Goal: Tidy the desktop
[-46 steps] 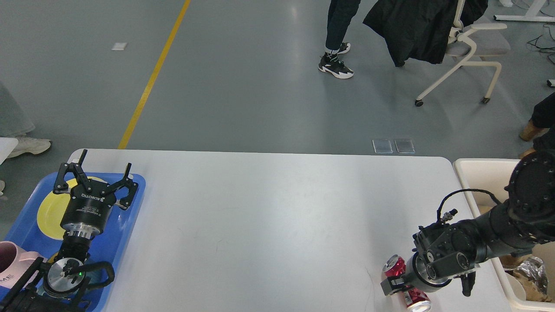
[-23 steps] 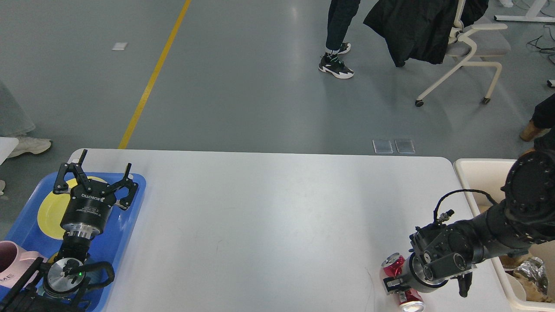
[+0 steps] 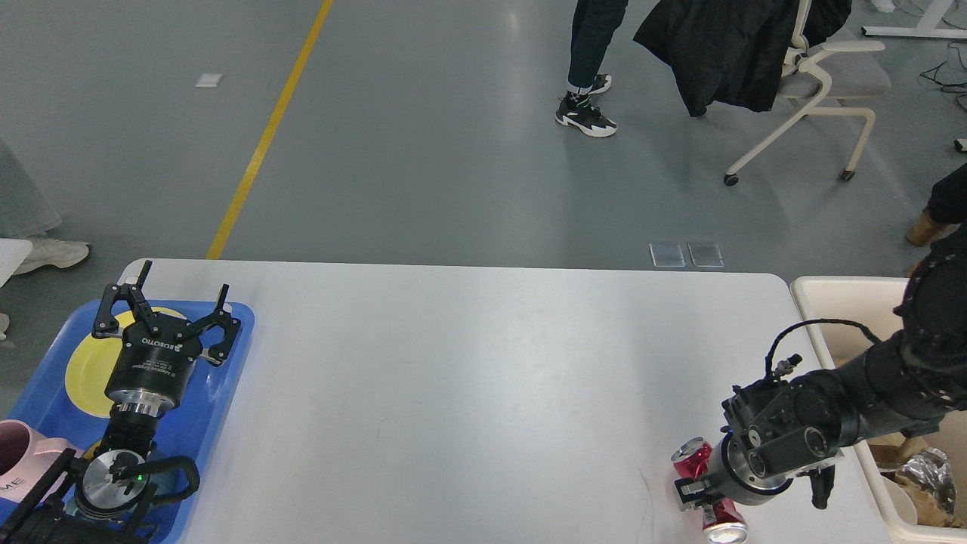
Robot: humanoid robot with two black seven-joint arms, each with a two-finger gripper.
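Observation:
The white desktop (image 3: pixel 468 393) fills the lower part of the head view. A red drink can (image 3: pixel 691 461) lies tilted near its front right edge. My right gripper (image 3: pixel 699 491) reaches down from the right, with its jaws closed around the can's middle, and its dark body hides part of the can. My left gripper (image 3: pixel 177 291) is open and empty, pointing level forward above a blue tray (image 3: pixel 219 393) at the left edge.
The blue tray holds a yellow plate (image 3: pixel 87 370) and a pink mug (image 3: pixel 15 453). A cream bin (image 3: pixel 838 302) with foil (image 3: pixel 925 465) and other scraps stands just right of the table. A chair and people's legs stand on the floor beyond.
My right gripper rose slightly. The left arm has not moved.

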